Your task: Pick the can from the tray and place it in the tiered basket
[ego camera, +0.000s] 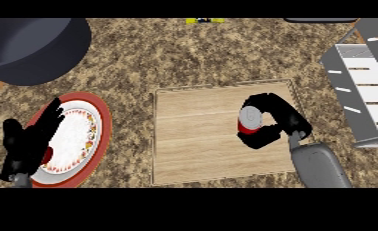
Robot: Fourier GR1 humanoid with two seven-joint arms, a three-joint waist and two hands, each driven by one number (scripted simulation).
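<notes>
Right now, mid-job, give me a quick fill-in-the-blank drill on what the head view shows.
1. The right hand is curled round the ____.
2. The can is over the wooden ____.
3. The left hand shows over the red-rimmed ____ at the view's left.
4. The grey tiered basket stands at the view's ____ edge.

Missing words: can; tray; plate; right
</notes>
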